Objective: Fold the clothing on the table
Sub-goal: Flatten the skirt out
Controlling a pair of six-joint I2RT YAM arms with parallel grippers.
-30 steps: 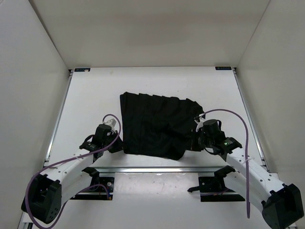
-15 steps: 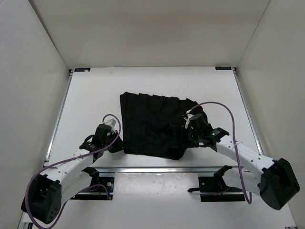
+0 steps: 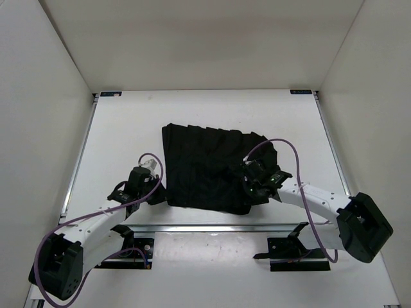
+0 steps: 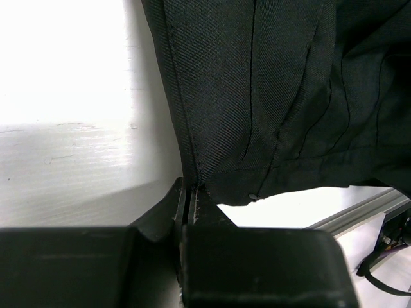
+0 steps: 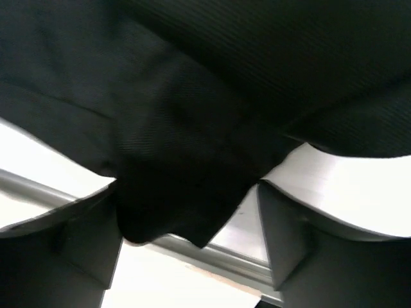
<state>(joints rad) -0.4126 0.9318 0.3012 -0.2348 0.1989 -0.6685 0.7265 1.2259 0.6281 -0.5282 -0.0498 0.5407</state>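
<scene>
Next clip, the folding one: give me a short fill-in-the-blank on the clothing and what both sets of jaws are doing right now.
1. The pleated clothing lying on the white table is ___ in colour.
2. The left gripper has its jaws ___ on a corner of the clothing.
3. The right gripper has its jaws ___, with a flap of the fabric lying between them.

Missing words: black; shut; open

The black pleated cloth garment (image 4: 276, 83) just ahead of the left claw (image 4: 191, 204) shows a fine diagonal twill weave, matt, with stitched seams. Beside that claw, the white desk (image 4: 64, 160) looks smooth, faintly glossy and lightly scuffed. The silver metal edge rail (image 4: 363, 212) to the claw's right has a dull sheen.
</scene>
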